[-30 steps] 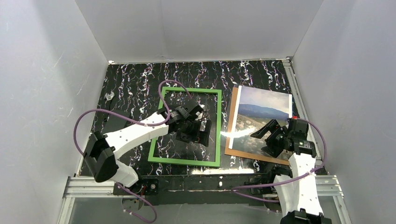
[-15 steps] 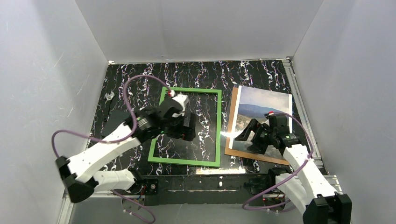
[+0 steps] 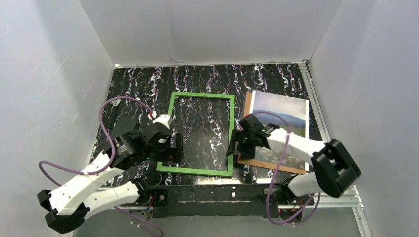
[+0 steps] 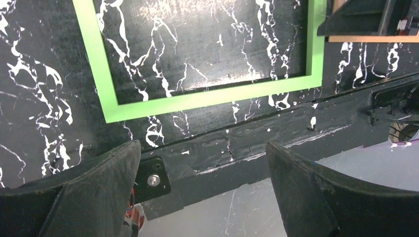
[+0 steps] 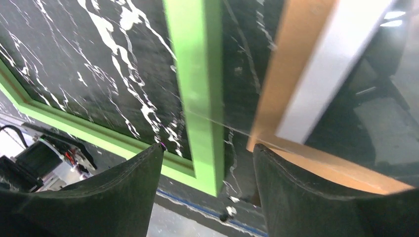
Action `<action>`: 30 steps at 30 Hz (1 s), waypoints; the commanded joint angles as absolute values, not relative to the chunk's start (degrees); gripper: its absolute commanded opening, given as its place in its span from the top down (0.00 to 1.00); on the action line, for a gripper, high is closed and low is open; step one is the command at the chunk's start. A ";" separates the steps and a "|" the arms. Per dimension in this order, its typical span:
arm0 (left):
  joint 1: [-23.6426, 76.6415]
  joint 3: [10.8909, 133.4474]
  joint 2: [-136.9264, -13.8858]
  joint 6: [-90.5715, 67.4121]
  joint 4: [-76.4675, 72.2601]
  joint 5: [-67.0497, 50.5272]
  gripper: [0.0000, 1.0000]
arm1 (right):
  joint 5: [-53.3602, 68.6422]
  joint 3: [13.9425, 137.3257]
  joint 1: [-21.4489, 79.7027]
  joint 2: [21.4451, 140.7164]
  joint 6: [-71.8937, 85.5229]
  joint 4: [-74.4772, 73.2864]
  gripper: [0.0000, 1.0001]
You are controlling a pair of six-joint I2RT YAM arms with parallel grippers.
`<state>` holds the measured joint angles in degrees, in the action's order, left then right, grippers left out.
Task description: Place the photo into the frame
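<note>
One thin green rectangular frame (image 3: 202, 94) flat on black marbled worktop (image 3: 138, 89). One glossy paper photo (image 3: 281, 111) beside it, atop one brown board (image 3: 246, 111). Left fingers (image 4: 99, 187) spread wide, empty. Right fingers (image 5: 123, 192) parted, empty.

1. Top view: high above the near edge, looking down over the whole table (image 3: 133, 89).
2. Left wrist: close, facing the near rail of the frame (image 4: 207, 98).
3. Right wrist: closer, over its right rail; both wrist views share the near right corner.
</note>
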<state>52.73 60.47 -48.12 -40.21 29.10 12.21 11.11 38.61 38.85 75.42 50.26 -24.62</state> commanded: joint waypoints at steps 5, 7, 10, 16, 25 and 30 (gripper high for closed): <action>53.09 59.03 -46.14 -42.73 37.53 12.89 0.00 | 2.71 52.50 46.40 88.58 51.24 -26.45 0.35; 53.09 59.07 -45.92 -42.54 38.12 13.08 0.00 | 1.65 55.47 47.54 91.85 50.90 -28.27 0.39; 53.10 59.14 -45.67 -42.22 39.05 13.31 0.00 | -2.08 60.68 49.45 96.68 49.69 -32.59 0.42; 53.09 59.12 -44.60 -42.16 40.93 14.03 0.00 | -8.32 69.16 53.97 102.25 48.63 -39.52 0.42; 53.09 59.05 -42.83 -42.10 42.10 14.56 0.00 | -15.61 76.16 58.27 106.95 46.92 -44.69 0.52; 53.09 59.65 -43.02 -41.81 43.11 14.59 0.00 | -17.53 76.34 58.36 107.78 45.91 -45.04 0.60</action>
<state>52.73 59.66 -42.63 -42.04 37.41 12.97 -12.99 73.87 58.26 106.74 46.94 -42.76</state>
